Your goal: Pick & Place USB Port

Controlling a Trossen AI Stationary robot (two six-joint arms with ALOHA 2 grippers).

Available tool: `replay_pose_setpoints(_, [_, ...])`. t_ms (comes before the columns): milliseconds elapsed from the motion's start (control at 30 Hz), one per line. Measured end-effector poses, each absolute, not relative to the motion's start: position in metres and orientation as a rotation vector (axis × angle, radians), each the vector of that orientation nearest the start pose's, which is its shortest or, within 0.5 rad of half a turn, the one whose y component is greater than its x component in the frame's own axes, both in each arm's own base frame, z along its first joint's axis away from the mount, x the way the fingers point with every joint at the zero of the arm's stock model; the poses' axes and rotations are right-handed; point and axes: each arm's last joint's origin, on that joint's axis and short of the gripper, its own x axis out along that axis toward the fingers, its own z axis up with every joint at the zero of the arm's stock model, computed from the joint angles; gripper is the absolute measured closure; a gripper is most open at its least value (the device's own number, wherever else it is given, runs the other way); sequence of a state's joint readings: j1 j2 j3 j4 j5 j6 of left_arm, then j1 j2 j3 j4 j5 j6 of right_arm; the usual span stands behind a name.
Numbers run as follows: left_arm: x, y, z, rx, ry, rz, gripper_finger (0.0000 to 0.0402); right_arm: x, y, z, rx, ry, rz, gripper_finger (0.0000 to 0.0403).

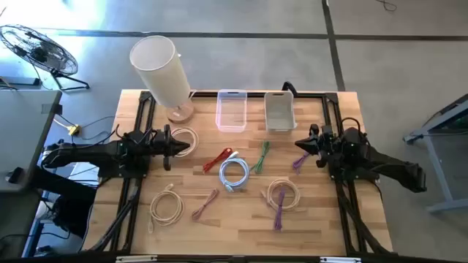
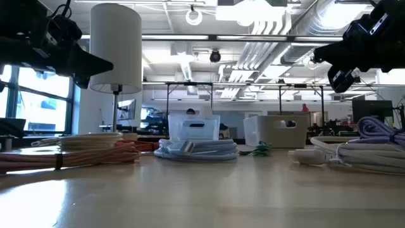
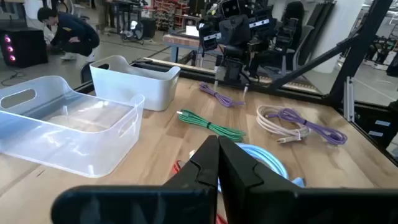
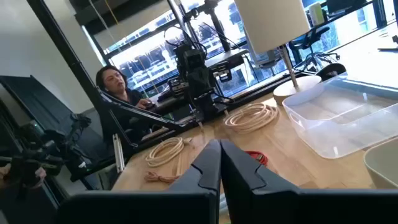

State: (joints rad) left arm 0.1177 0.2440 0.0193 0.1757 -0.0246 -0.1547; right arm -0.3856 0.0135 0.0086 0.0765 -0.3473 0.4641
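Left hand (image 1: 189, 145), right hand (image 1: 296, 144) clenched, empty; cable (image 1: 234, 174) connector ends indistinct.

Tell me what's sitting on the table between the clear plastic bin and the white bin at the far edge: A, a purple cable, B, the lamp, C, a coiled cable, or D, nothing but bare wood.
D: in the high view the clear plastic bin and the white bin stand side by side with only bare table showing in the gap; the lamp stands off to the clear bin's other side.
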Motion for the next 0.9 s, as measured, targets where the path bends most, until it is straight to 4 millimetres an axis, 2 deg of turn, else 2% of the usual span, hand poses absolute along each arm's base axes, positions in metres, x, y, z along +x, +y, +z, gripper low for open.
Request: replay_pose_setpoints(900, [0.1117,0.0145,0.1665,-0.156,0.036,0.164,0.0401,0.0927,-0.027,0.1728,0.445,-0.077,-0.022,0.04])
